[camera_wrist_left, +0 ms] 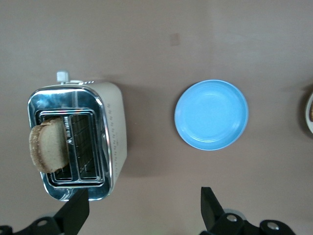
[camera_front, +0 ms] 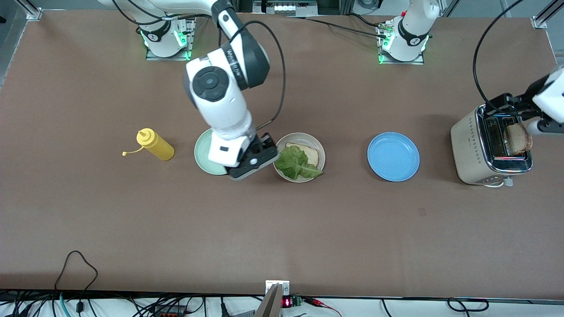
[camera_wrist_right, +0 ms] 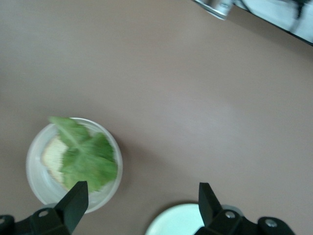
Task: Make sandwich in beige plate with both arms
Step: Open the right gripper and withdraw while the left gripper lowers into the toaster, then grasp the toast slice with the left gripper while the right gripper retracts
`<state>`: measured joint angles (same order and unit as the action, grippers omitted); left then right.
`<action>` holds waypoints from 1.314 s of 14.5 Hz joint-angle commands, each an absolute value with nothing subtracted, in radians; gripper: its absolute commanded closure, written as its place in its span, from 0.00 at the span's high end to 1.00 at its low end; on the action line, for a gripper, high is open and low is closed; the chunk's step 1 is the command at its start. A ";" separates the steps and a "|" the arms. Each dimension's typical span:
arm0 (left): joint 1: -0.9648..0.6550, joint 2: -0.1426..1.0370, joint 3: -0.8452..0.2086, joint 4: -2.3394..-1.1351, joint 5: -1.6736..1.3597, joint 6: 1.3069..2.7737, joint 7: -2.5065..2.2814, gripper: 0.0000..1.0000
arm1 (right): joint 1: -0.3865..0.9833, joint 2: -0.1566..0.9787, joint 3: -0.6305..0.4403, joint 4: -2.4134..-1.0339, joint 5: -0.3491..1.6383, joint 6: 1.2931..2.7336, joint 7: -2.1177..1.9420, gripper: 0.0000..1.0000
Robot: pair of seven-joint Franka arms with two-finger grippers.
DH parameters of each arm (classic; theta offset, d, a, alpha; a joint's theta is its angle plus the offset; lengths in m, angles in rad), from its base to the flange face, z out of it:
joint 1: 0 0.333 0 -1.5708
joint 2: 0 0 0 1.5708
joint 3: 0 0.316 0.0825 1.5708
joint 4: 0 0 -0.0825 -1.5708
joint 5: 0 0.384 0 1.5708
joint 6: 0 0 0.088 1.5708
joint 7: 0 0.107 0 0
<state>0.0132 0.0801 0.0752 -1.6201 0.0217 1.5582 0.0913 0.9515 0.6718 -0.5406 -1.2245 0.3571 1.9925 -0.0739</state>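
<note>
A brown table (camera_front: 282, 229) fills the view; cables (camera_front: 79, 304) trail along its near edge, metal frame posts (camera_front: 31, 11) at corners.

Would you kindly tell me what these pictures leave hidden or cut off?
- Mint green plate: in the front view the right hand covers much of it; the right wrist view's edge crops it.
- Bread slice on the beige plate: lettuce hides most of it in both views.
- Left arm: cut off by the front view's edge.
- Toaster slice: its lower part sits inside the toaster.

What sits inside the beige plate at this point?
The beige plate holds one bread slice with a lettuce leaf on top; the leaf covers part of that slice.
</note>
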 commanded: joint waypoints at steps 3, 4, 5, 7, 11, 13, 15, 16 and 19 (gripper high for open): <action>0.145 0.233 0.075 -1.502 0.040 1.500 0.162 1.00 | 0.931 0.611 -0.655 -1.249 0.364 1.834 -0.060 1.00; 0.185 0.256 0.075 -1.503 0.038 1.512 0.240 1.00 | 0.896 0.591 -0.657 -1.249 0.362 1.783 -0.060 1.00; 0.221 0.270 0.075 -1.511 0.038 1.544 0.294 1.00 | 0.867 0.572 -0.655 -1.249 0.362 1.751 -0.046 1.00; 0.261 0.272 0.075 -1.552 0.038 1.595 0.353 1.00 | 0.806 0.545 -0.655 -1.249 0.353 1.712 -0.045 1.00; 0.313 0.259 0.075 -1.727 0.038 1.877 0.477 1.00 | 0.683 0.509 -0.644 -1.246 0.304 1.642 -0.046 1.00; 0.354 0.241 0.074 -1.825 0.040 1.992 0.531 1.00 | 0.608 0.482 -0.597 -1.246 0.292 1.625 -0.048 1.00; 0.370 0.226 0.074 -1.862 0.038 1.997 0.551 1.00 | 0.504 0.434 -0.488 -1.249 0.226 1.623 -0.046 1.00; 0.373 0.216 0.074 -1.879 0.038 1.997 0.551 1.00 | 0.444 0.407 -0.418 -1.255 0.194 1.623 -0.045 1.00; 0.379 0.190 0.074 -1.917 0.038 1.988 0.583 0.77 | 0.313 0.348 -0.283 -1.298 0.138 1.623 -0.034 1.00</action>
<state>0.3685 0.2519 0.0825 -1.8592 0.0262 1.9828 0.5442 0.3922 0.4199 -0.3851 -1.2393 0.1776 1.6262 -0.0613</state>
